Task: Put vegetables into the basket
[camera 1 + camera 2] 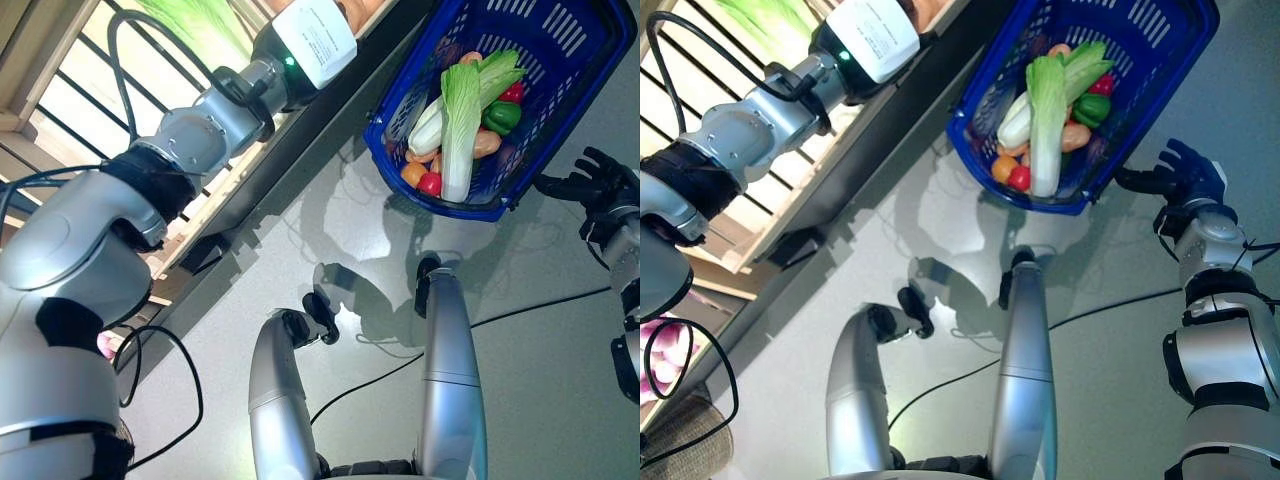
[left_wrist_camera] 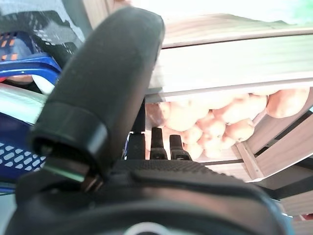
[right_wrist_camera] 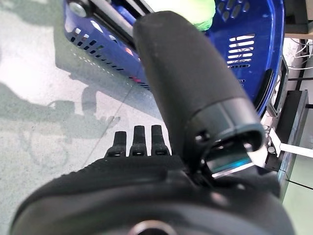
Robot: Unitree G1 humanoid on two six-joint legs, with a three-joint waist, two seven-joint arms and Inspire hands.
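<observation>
we see the right hand [image 1: 1188, 172] with fingers [image 3: 137, 141] straight, holding nothing, just beside the blue basket [image 1: 985, 150] on the grey floor [image 1: 940, 225]; the left hand [image 2: 146, 196] reaches with straight fingers toward a pile of potatoes [image 2: 215, 117] on the wooden shelf [image 2: 234, 63]; in the basket lie two cabbages [image 1: 1045, 110], one green pepper [image 1: 1092, 108], and more we cannot count.

2 head eyes look down, sharing basket [image 1: 400, 125]; wrist cameras peer close along each robot hand.
</observation>
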